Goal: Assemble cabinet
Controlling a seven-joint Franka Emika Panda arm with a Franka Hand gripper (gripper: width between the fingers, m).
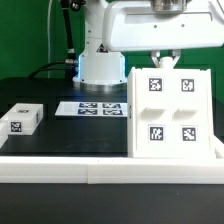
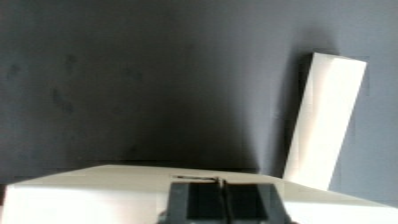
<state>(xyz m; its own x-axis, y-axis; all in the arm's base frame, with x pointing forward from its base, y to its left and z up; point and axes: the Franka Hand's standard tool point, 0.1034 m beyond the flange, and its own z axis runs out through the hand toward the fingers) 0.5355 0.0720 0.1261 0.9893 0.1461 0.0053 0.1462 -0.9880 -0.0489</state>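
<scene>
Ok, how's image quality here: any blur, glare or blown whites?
Exterior view: soft overall, the cabinet nearly blown out white though its tags are legible; a blue glow at the arm base. Wrist view: dim and grainy on the dark table, the gripper close and out of focus.

Exterior view came through bright and even, though soft on detail. The cabinet (image 1: 172,110) at three o'clock was washed nearly flat white, while the black table (image 1: 60,135) showed no glare. A blue glow (image 1: 77,68) sat at eleven o'clock. The wrist view was dimmer and grainy. Its near white surface (image 2: 89,190) was blurred, and a faint shadow lay beside the white panel (image 2: 320,120).
</scene>
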